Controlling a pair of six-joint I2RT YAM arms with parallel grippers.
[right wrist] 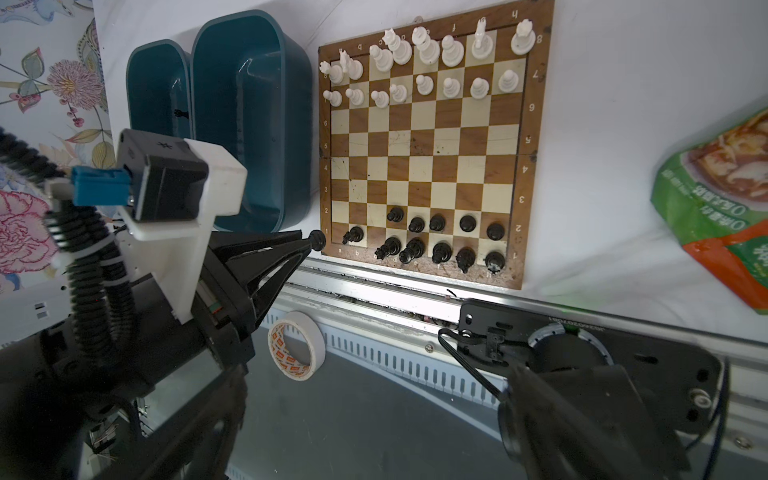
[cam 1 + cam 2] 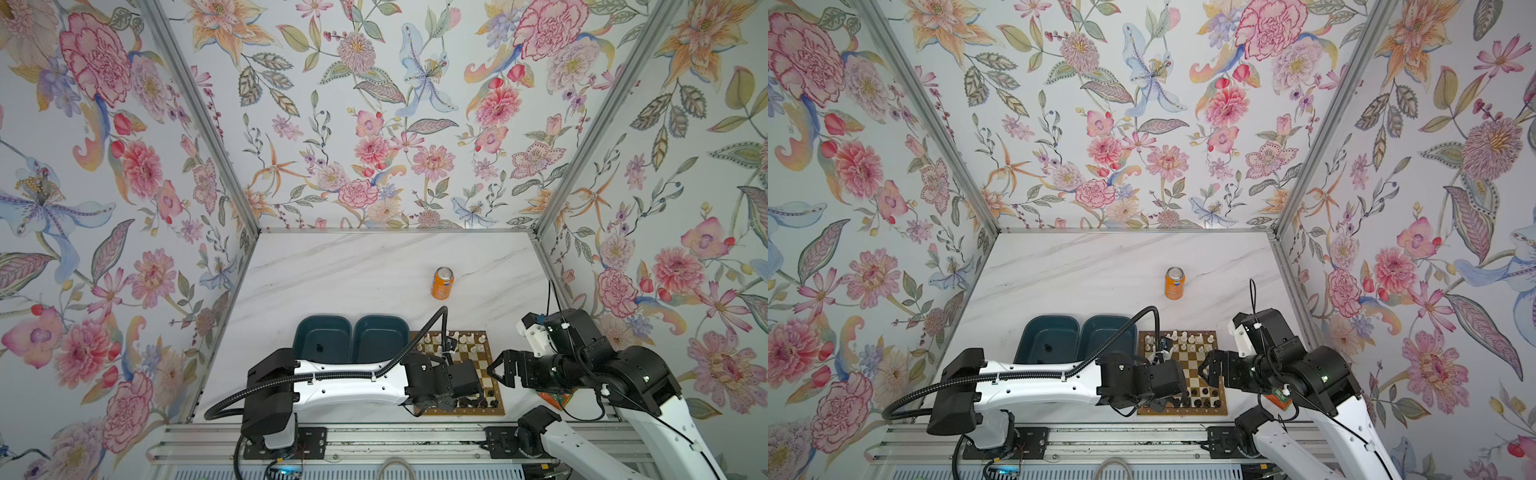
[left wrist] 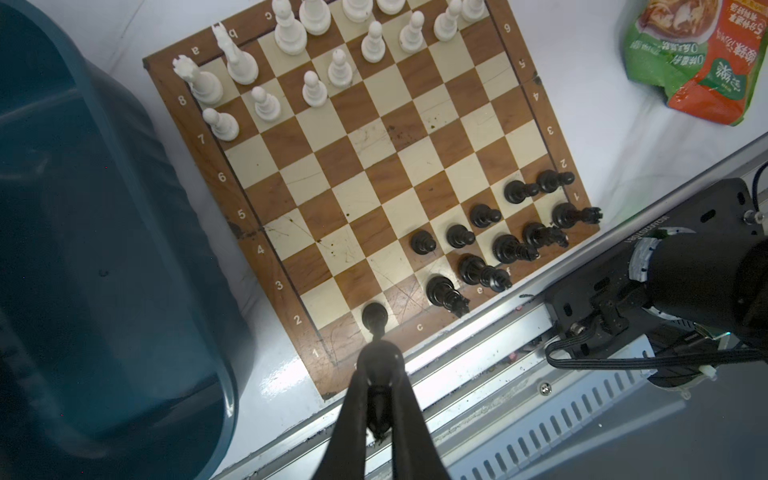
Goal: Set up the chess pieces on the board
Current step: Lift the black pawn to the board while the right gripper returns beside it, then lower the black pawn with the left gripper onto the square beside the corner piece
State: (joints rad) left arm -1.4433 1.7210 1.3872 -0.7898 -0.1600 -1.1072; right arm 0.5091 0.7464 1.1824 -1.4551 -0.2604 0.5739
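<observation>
Top views first: the left gripper [image 2: 422, 405] is down at the seven o'clock corner of the board [image 2: 465, 410]. The right gripper [image 2: 496, 369] hangs splayed and empty over the three o'clock edge. Two trays [image 2: 380, 317] sit at nine, a soda can [image 2: 442, 283] at twelve, and a snack packet [image 2: 557, 401] lies under the right arm.

Right wrist view: the left jaws are clenched on a black piece [image 1: 318, 240] just off that corner. The white pieces [image 1: 452, 52] are all ranked at twelve, black's rows are gappy, and one straggler [image 1: 179, 113] waits in a tray.

Left wrist view: a standing black neighbour [image 3: 374, 316] is right beside the tips (tight quarters!). A careless descent could knock it into the row.
</observation>
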